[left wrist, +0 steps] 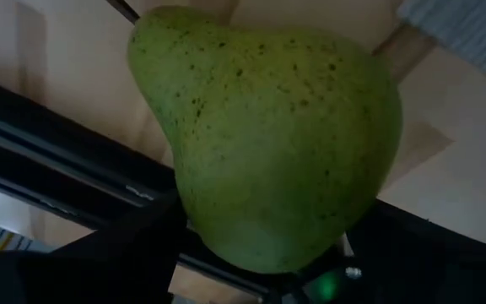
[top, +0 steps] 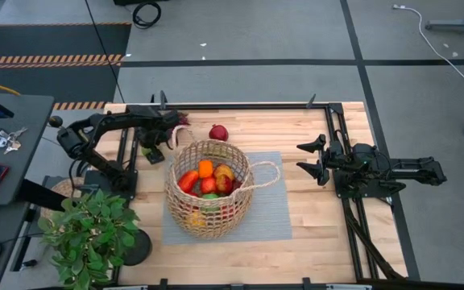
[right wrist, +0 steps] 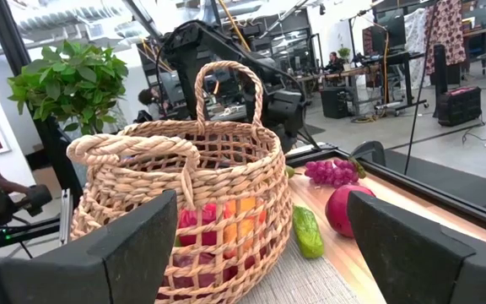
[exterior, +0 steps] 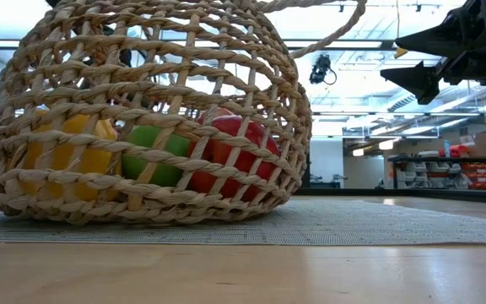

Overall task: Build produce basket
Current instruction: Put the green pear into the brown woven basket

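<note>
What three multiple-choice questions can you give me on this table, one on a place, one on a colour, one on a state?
1. Where is the red fruit?
A. In the basket
B. On bare wood beyond the basket
C. In the right hand

2. What colour is the pear at the left hand?
A. Purple
B. Orange
C. Green

3. How is the right hand?
A. Open, empty
B. Shut on a fruit
C. Shut on a handle

B: it lies off the mat, on the table.
C: it fills the left wrist view, speckled green.
A: nothing sits between its spread fingers.
</note>
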